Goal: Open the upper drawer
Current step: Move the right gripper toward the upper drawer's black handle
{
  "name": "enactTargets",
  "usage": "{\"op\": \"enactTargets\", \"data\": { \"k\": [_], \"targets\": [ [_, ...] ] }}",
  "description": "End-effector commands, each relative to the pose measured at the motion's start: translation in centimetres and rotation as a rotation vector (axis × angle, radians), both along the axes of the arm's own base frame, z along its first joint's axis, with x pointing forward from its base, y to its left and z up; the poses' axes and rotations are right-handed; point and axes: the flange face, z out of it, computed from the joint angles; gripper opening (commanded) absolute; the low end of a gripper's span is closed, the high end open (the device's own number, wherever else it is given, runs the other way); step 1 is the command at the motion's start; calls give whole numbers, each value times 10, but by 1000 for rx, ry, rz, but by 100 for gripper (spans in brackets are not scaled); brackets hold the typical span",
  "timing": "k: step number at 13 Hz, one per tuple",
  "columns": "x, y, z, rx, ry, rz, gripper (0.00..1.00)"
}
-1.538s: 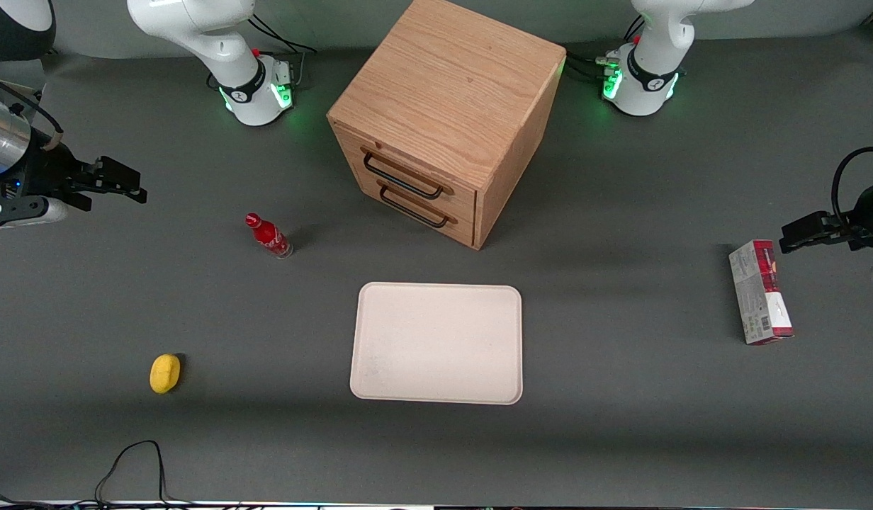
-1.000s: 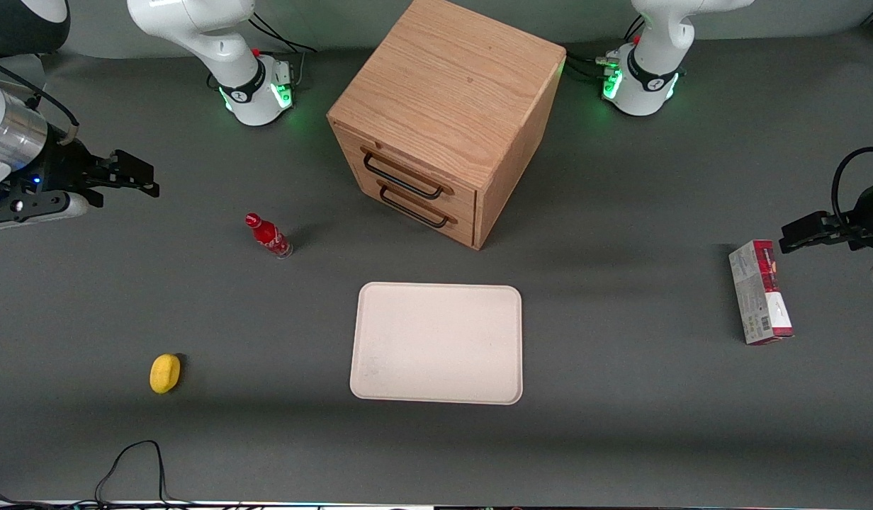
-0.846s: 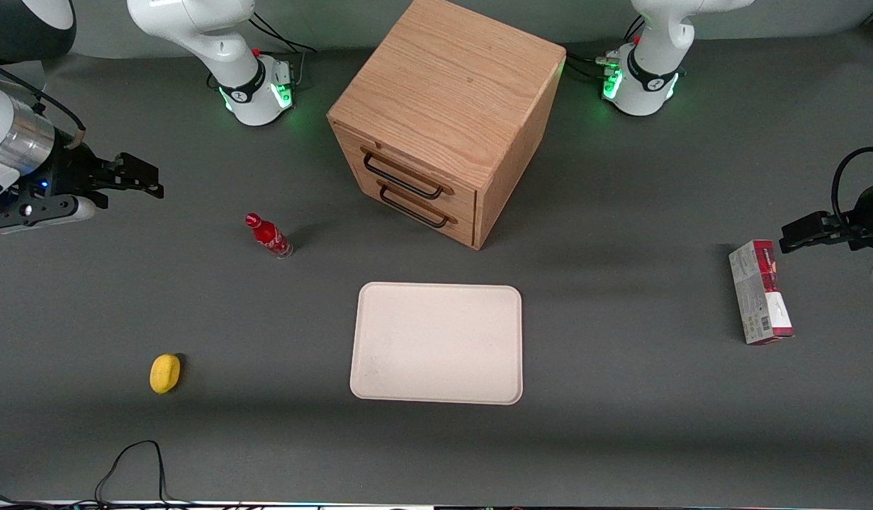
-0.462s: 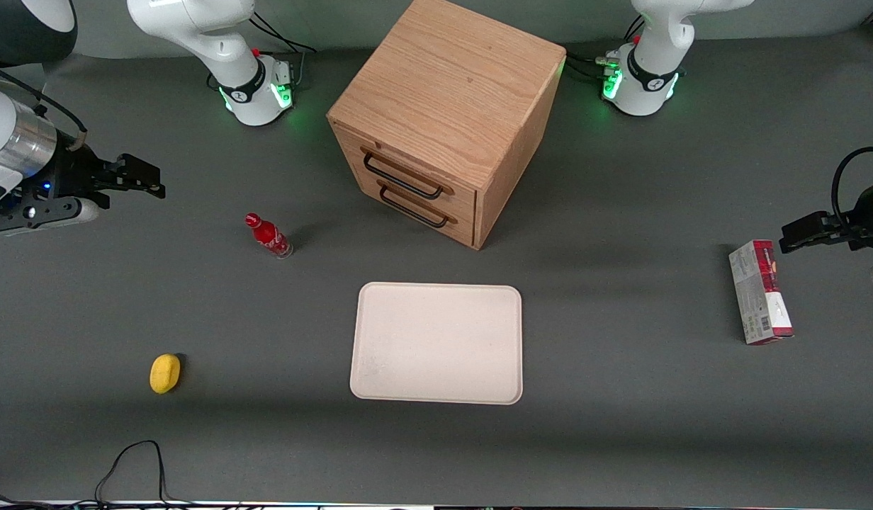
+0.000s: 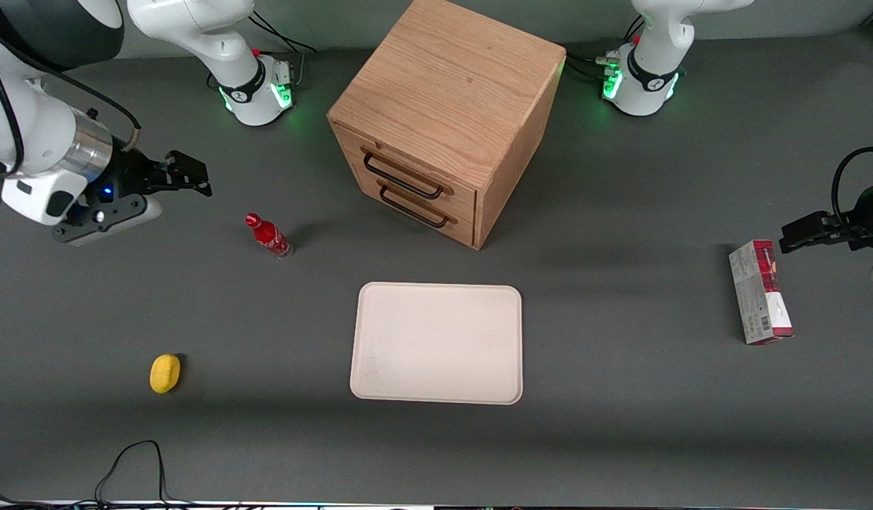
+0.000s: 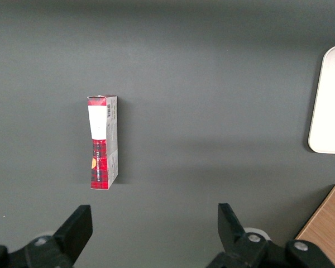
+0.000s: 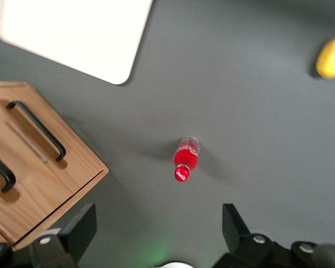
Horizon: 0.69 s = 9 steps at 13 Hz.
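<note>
Gripper (image 5: 195,177) moved from working arm's table end toward cabinet (image 5: 447,113), now near red bottle (image 5: 268,236).

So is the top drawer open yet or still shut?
Shut: the upper drawer sits flush with the cabinet front. The gripper, jaws open, is toward the working arm's end, apart from it.

The front view is looking steeply down from high over the whole worktop (image 5: 621,439). The right wrist view is looking straight down past the tool (image 7: 156,234), high above the bottle (image 7: 185,159), sharing cabinet (image 5: 443,106) and tray (image 5: 436,343) with the front view. The left wrist view is sharing the carton (image 6: 103,142).
</note>
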Motion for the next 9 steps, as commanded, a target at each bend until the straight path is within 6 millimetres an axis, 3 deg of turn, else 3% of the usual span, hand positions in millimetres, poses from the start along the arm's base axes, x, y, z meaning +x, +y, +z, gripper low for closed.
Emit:
{"op": "enactTargets", "data": {
  "k": [1,2,4,9],
  "targets": [
    [4,69,1,39,-9,263,100],
    [8,91,-14,50,7,331,100],
    [-4,152,-36,64,13,487,100],
    [-26,237,-89,110,97,684,100]
  ]
}}
